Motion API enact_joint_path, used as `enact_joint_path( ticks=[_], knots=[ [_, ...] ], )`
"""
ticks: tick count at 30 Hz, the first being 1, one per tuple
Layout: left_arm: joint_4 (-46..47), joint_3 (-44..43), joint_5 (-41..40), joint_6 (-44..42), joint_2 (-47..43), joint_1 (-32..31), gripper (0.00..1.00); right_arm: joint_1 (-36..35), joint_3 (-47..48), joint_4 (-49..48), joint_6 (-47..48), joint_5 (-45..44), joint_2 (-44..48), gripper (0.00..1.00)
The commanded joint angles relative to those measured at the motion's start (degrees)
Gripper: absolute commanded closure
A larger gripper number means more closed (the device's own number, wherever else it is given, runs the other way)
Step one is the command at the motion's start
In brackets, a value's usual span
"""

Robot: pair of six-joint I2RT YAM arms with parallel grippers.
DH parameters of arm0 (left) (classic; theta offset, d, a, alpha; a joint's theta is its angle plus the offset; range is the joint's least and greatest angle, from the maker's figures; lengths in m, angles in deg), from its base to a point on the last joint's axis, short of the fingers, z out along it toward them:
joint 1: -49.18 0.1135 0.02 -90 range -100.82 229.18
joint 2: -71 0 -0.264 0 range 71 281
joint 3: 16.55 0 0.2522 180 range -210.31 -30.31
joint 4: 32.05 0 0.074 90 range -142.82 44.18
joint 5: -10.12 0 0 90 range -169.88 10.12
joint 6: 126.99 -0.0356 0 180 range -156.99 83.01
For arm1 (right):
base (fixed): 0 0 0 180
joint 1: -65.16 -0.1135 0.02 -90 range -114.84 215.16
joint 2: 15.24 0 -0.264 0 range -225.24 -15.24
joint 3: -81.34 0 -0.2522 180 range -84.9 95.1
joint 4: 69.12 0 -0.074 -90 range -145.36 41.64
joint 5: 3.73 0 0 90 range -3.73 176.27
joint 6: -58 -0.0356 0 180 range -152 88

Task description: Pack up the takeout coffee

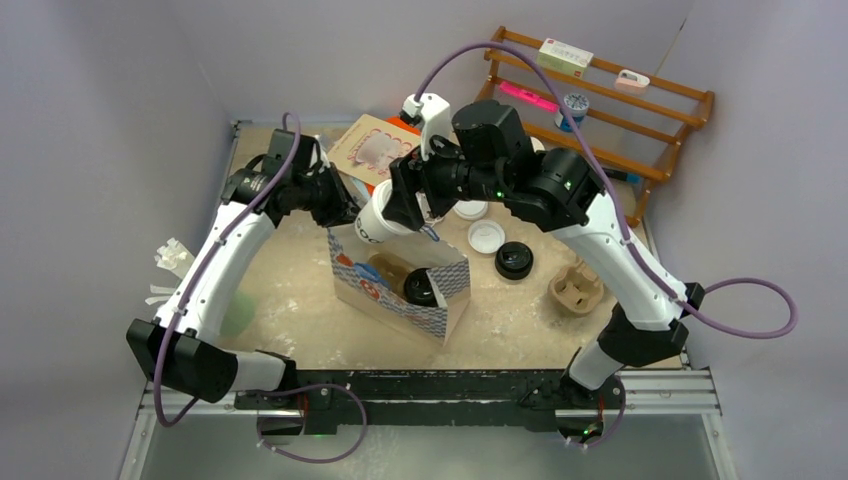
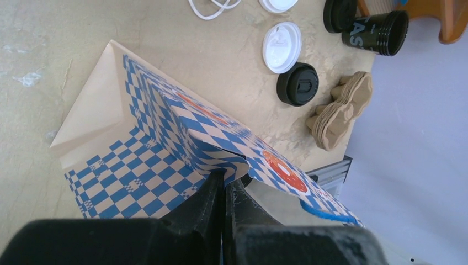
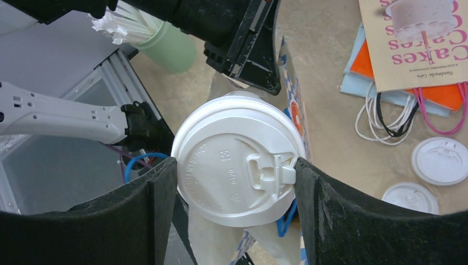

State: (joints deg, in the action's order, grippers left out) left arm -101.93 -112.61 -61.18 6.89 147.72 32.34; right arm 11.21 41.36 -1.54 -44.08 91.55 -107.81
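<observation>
The left gripper [image 2: 225, 182] pinches the blue-checked paper bag [image 2: 160, 138] by its rim, propping it open for loading. The right gripper [image 3: 237, 168] clamps the white-lidded paper cup [image 3: 221, 154], with the bag below its jaws.

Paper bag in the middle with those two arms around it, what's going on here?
The robot is packing takeout coffee. Its left gripper is pinched shut on the rim of the checked paper bag. Its right gripper grips a white-lidded cup, tilted over the bag's mouth. A black lid shows inside the bag; another black lid lies on the table.
</observation>
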Motion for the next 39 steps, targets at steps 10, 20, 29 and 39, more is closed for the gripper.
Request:
enact_joint_path(
  ticks=[10,20,29,39],
  knots=[
    [14.2,-0.4,-0.2,1.4,-0.7,-0.9,1.00,-1.6,-15.9,-3.6,1.4,-8.6,8.4,0.39],
    [19.1,-1.1,2.4,-7.3,-3.2,-1.2,1.00,-4.8,-19.1,2.2,-0.3,-24.0,7.8,0.40],
    [22.5,-1.6,3.4,-11.4,-4.4,-1.2,1.00,-5.1,-27.5,10.4,-8.7,-26.2,14.1,0.41],
    [29.8,3.1,7.1,-15.0,-7.9,-1.2,1.00,-5.4,-37.0,2.0,-10.6,-18.2,19.5,0.40]
  ],
)
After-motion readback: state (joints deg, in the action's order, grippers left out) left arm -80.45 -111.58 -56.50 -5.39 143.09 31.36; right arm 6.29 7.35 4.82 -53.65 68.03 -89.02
